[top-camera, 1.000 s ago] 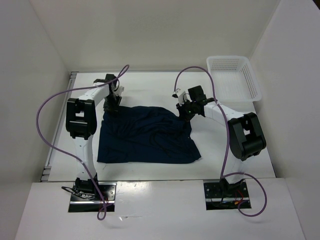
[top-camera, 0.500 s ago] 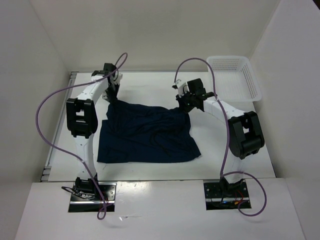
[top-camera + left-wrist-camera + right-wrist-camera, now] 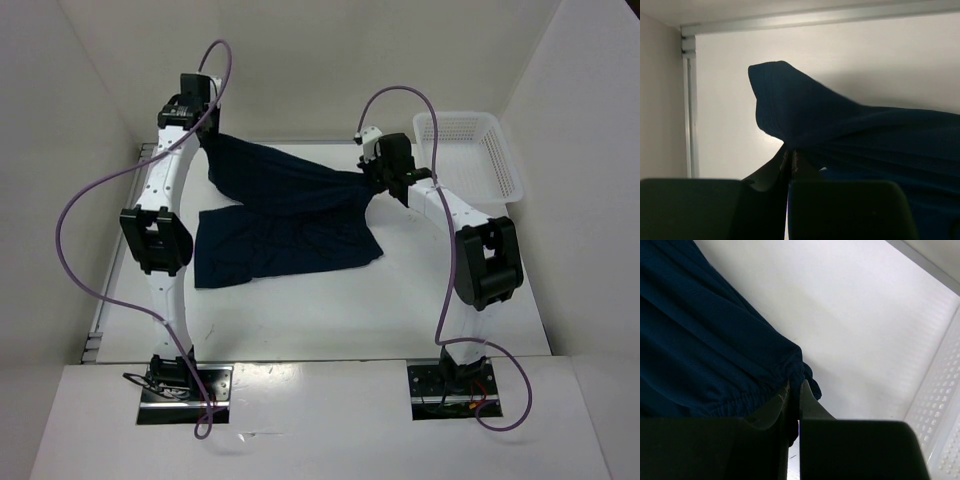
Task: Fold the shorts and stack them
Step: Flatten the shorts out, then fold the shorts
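Fingers of the left gripper (image 3: 206, 135) pinch one far corner of the shorts (image 3: 285, 225), held above the table (image 3: 300, 310); the right gripper (image 3: 375, 180) clamps the other corner near the basket (image 3: 500, 150). The near hem lies on the table. No fold shows yet; folding and stacking remain.

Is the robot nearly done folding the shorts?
No, it is early. Done: the left end effector and right end effector each pinch a far corner of the shorts. In hand: that far edge hangs above the table while the near edge lies flat. Left: no fold shows yet, and nothing is stacked.
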Robot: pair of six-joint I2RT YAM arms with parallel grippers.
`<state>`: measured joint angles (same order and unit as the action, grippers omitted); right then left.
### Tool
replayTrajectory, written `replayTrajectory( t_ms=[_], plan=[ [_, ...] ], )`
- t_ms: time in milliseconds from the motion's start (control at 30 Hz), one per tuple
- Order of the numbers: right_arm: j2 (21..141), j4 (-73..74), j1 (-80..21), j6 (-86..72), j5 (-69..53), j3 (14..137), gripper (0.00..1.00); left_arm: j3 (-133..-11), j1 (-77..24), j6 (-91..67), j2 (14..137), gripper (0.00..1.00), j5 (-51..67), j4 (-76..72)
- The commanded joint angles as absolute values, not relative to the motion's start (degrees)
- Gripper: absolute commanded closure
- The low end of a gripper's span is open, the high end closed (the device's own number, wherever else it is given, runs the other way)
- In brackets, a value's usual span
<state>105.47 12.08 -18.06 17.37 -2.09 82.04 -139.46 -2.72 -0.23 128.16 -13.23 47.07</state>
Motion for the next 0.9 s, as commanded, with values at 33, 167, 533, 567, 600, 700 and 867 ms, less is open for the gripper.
replayTrajectory(
  t_ms=[33,167,533,567,600,700,867],
  plan=[
    [104.07,9.23,-17.58,18.19,1.41,81.48,1.0,-130.3,-1.49,0.0,124.3,1.0,-16.17,46.24],
    [101.34,9.75,-17.58,18.81,0.09,78.32,1.0,-117.8,-1.49,0.0,117.17,1.0,-13.89,45.62],
    [96.69,17.49,-16.35,26.72,-14.15,71.46,1.0,-90.62,-2.02,0.0,102.48,1.0,-14.58,50.62],
    [96.68,18.01,-16.35,26.72,-15.46,71.46,1.0,-90.62,-2.02,0.0,101.7,1.0,-14.59,51.15],
    [96.68,18.02,-15.56,26.72,-15.99,73.28,1.0,-90.62,-1.5,0.0,101.69,1.0,-15.37,51.15],
    [96.68,20.65,-14.51,28.12,-19.14,76.54,1.0,-92.64,-0.88,0.0,101.69,1.0,-15.9,53.52],
    [90.45,23.98,-15.89,30.49,-27.15,77.08,1.0,-93.16,-0.35,0.0,100.55,1.0,-14.86,54.05]
  ],
)
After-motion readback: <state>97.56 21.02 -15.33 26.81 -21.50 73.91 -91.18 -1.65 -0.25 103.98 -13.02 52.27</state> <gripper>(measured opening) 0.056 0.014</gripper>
